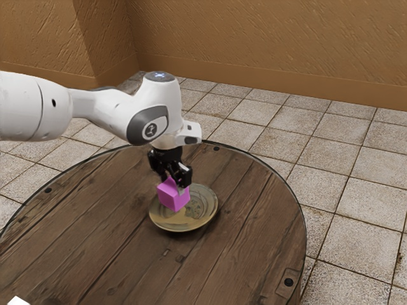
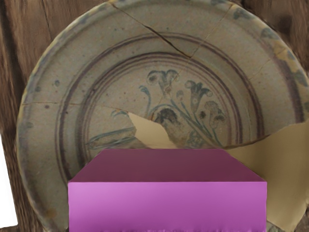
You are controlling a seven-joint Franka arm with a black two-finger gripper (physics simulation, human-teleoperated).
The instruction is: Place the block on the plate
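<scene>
My black gripper (image 1: pixel 174 184) points down over the plate, shut on the pink block (image 1: pixel 172 196). The block hangs slightly tilted in the exterior view, over the plate's (image 1: pixel 202 218) side toward the exterior view's left; whether its underside touches the plate cannot be told. In the wrist view the block (image 2: pixel 166 205) lies large along the lower edge, in front of the round plate (image 2: pixel 43 79) with its flower pattern and cracks, and hides part of it.
The plate rests on a round wooden table (image 1: pixel 95 241) with a dark rim. A white object (image 1: pixel 18 300) is cut off at the exterior view's lower left corner. At the wrist view's left edge a white shape (image 2: pixel 6 186) stands beside the plate.
</scene>
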